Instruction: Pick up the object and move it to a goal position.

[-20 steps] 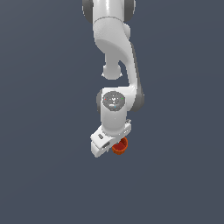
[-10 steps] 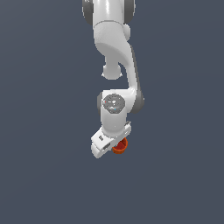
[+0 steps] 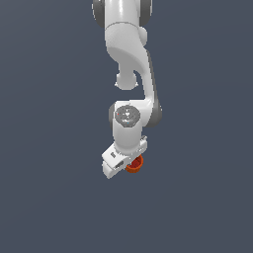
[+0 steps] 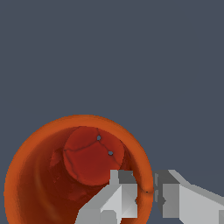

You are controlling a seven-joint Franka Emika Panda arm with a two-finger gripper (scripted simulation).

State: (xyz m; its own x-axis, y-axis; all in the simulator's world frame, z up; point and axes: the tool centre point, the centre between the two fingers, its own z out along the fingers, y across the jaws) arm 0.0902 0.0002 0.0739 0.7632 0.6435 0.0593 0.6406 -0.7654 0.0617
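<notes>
The object, a small orange-red cup [image 3: 134,166] with a darker red inside, shows just under my white gripper [image 3: 131,163] in the exterior view, partly hidden by the hand. In the wrist view the cup [image 4: 39,175] fills the lower part of the picture and I look straight into it. My gripper [image 4: 146,192] is shut on the cup's rim wall: one finger [image 4: 120,197] is inside the cup and the other finger [image 4: 179,199] is outside it. I cannot tell whether the cup rests on the surface or hangs above it.
A plain dark grey-blue surface [image 3: 49,197] lies all around the arm. The white arm [image 3: 129,74] comes down from the exterior view's top. No other objects show.
The gripper and the cup have shifted very slightly toward the exterior view's left. The grip on the cup looks the same.
</notes>
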